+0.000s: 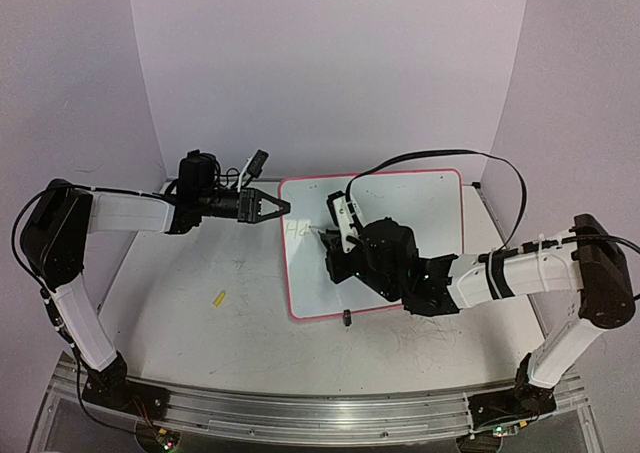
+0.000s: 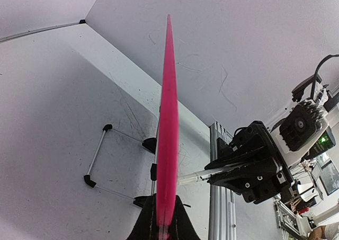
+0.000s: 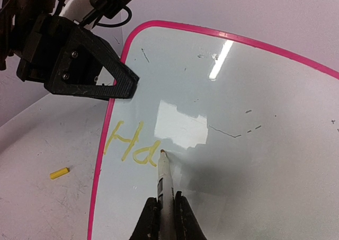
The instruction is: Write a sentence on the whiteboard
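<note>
1. Sentence [image 3: 132,149] status: only the yellow letters "Ha" are written, close to the left rim of the whiteboard [image 3: 249,144]. The whiteboard stands propped up on the table [image 1: 180,333], its long axis running left to right across my reach.
2. Right gripper [image 3: 166,219]: my jaws are closed on the marker [image 3: 163,179], with the barrel pointing forward from the fingers. The tip touches the board at the right side of the "a".
3. Left gripper [image 1: 278,209]: my jaws are clamped on the board's left rim, just beyond the writing. The left wrist view shows the pink edge running straight out from between the fingers.
4. Governing relation: blank board lies to the right of the tip, along the long axis and away from the left gripper. In my judgement the next stroke belongs to the right arm, travelling rightward, while the left grip steadies the board.
5. A small yellow piece [image 1: 218,298] lies on the table left of the board, apart from both grippers.
</note>
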